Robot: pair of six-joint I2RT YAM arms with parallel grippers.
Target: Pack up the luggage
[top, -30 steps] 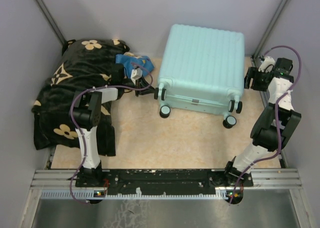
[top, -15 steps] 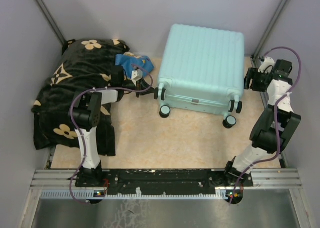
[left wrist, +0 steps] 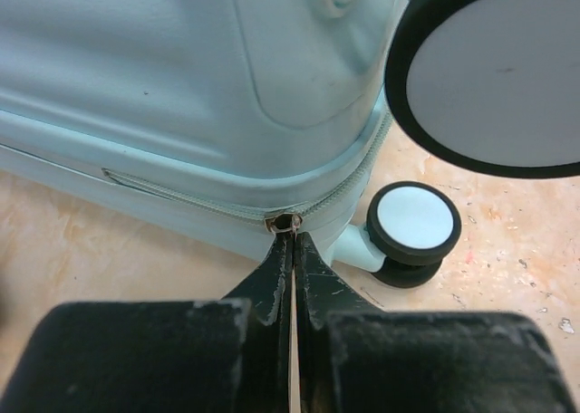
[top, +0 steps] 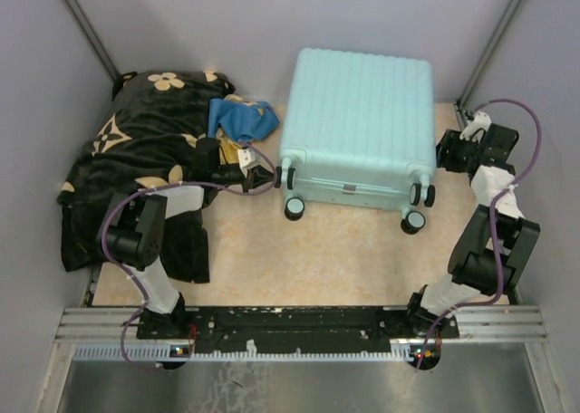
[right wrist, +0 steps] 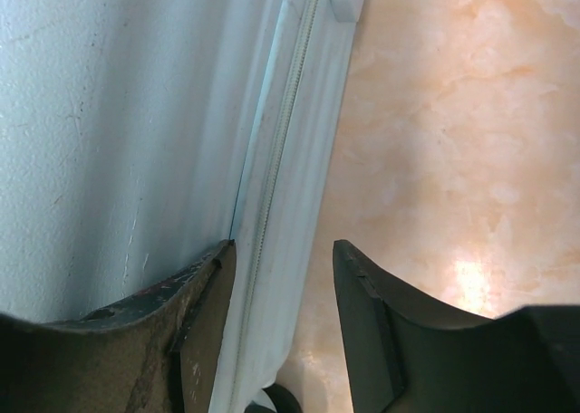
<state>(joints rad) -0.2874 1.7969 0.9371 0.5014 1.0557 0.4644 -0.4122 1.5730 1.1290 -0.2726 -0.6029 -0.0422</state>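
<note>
The right gripper stands with its dark jaws parted against the pale mint luggage. The zip seam runs down between them. A peach marbled tabletop lies to the right.

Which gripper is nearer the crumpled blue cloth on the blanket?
Left. The left gripper sits close beside the crumpled blue cloth; the right gripper is across the pale mint hard-shell suitcase.
</note>
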